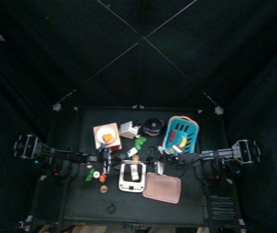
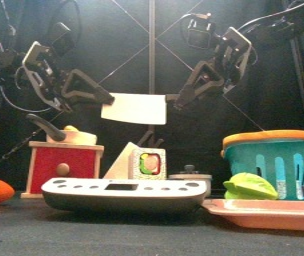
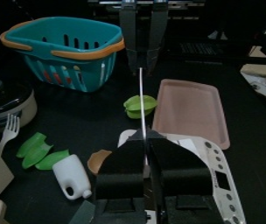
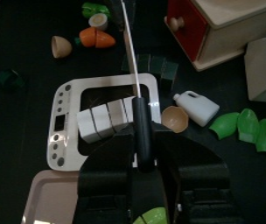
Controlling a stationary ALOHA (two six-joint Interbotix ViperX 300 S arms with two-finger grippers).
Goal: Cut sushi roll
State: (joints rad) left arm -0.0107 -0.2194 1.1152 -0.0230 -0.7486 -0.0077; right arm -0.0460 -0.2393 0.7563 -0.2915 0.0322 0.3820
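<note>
The sushi roll (image 4: 106, 118) lies inside the white kitchen scale (image 4: 63, 118), near the front of the worktop (image 4: 18, 131) and about in its middle. From above it looks like a white bar with darker bands across it, as if it is already marked in slices. From the front I think I see its pale end with green and red filling, but I am not sure of this. It looks whole and not yet cut. The knife (image 2: 135, 108), a wide white blade, hangs in the air above the roll, well apart from it. The right pincer (image 4: 142, 162) is closed on the dark handle, and the left pincer (image 3: 139, 140) seems closed narrow on the other end of the blade. So I judge the step is bringing the knife over the roll. The next move calls for lowering the blade straight, across the roll and in line with one band, with both arms keeping level.
</note>
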